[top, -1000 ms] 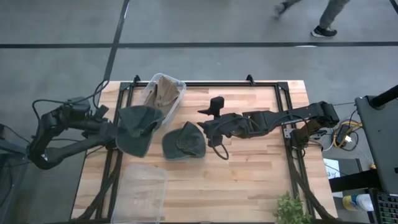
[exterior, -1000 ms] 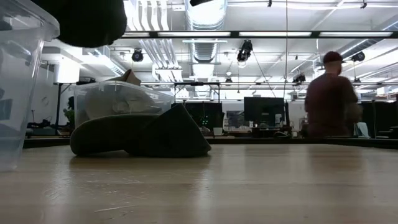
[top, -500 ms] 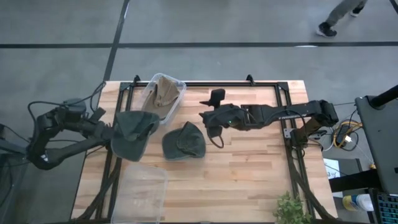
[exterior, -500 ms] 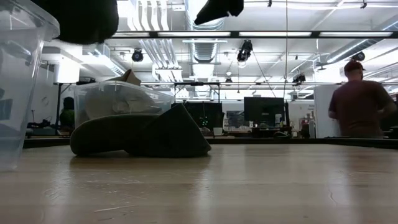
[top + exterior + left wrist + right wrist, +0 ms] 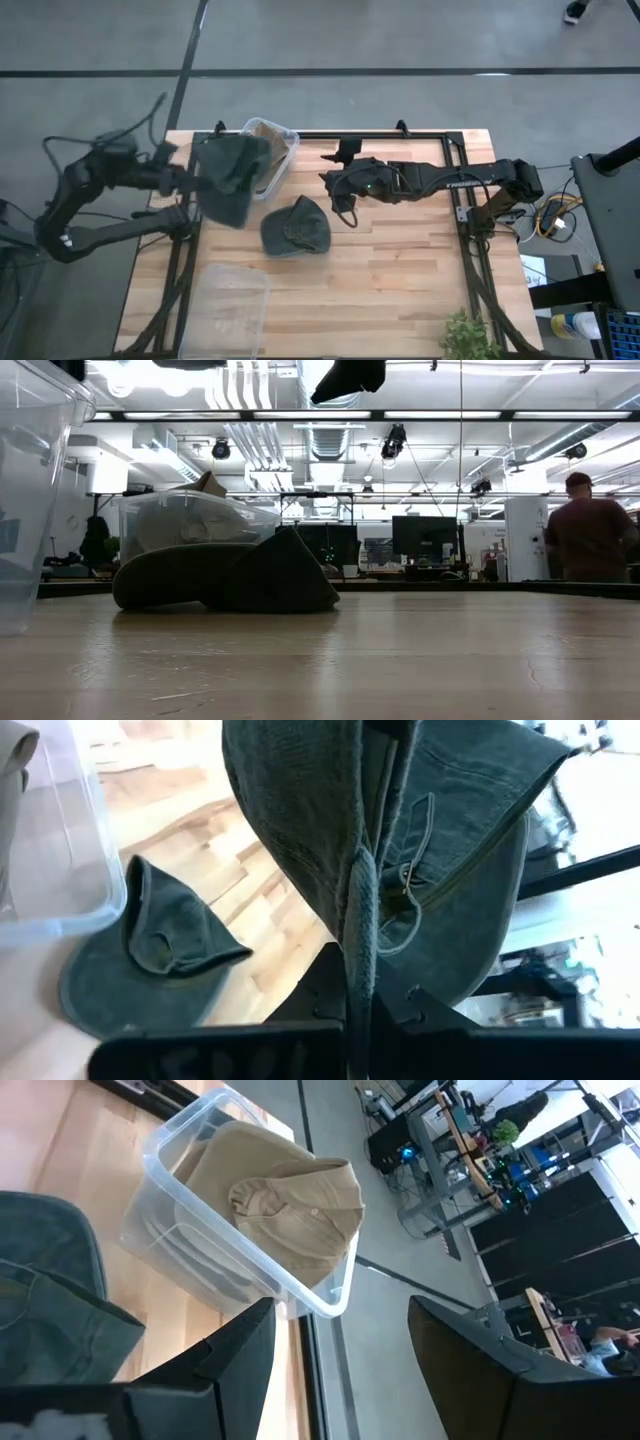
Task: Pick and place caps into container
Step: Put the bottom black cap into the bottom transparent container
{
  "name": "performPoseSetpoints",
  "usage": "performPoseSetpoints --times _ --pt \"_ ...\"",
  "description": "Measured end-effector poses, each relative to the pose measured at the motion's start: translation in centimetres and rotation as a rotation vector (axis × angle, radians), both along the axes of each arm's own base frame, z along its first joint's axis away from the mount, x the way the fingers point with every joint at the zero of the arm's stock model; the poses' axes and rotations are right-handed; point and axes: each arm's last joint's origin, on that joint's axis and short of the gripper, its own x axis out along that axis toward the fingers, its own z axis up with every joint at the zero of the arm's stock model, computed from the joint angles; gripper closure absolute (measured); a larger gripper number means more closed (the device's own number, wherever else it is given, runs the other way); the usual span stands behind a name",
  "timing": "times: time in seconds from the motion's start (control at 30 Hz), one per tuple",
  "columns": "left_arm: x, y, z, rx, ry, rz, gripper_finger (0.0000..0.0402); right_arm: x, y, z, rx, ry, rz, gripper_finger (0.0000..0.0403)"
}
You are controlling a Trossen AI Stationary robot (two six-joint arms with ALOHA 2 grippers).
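Observation:
My left gripper (image 5: 198,180) is shut on a dark olive cap (image 5: 230,175) and holds it in the air beside the clear container (image 5: 283,150). A tan cap (image 5: 285,1205) lies inside that container. A second dark olive cap (image 5: 296,228) rests flat on the table near its middle; it also shows in the low view (image 5: 225,575) and the left wrist view (image 5: 150,945). My right gripper (image 5: 340,185) hovers open to the right of the container, above the table and touching nothing. In the low view it shows at the top (image 5: 350,375). My left gripper pinches the dark olive cap by a bunched fold of fabric (image 5: 360,970) between its two fingers. It comes level from the table's left side. The cap is lifted clear, and its crown and brim (image 5: 470,870) spread out beyond the fingers.
A second clear plastic bin (image 5: 230,310) stands near the table's near-left corner, large at the left of the low view (image 5: 30,490). A black frame runs along the table's far edge (image 5: 340,135). A plant (image 5: 465,335) sits at the near right. A person (image 5: 590,530) stands in the room beyond.
My left gripper has carried the dark olive cap up and toward the far edge, nearer the container, and the cap has risen out of the low view. My right gripper has drawn away from the cap on the table toward the far edge. A person walked on behind.

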Motion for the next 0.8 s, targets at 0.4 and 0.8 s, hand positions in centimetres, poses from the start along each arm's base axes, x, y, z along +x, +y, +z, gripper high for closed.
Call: performPoseSetpoints --times 0.4,0.8 --pt "3.4 1.3 -0.9 -0.063 0.120 -0.054 0.0397 -0.3 0.4 -0.6 -0.003 0.083 0.047 0.0179" --pt "3.2 1.2 -1.3 -0.102 0.183 0.001 0.0397 -0.2 8.9 0.4 -0.303 0.068 0.362 0.0197"
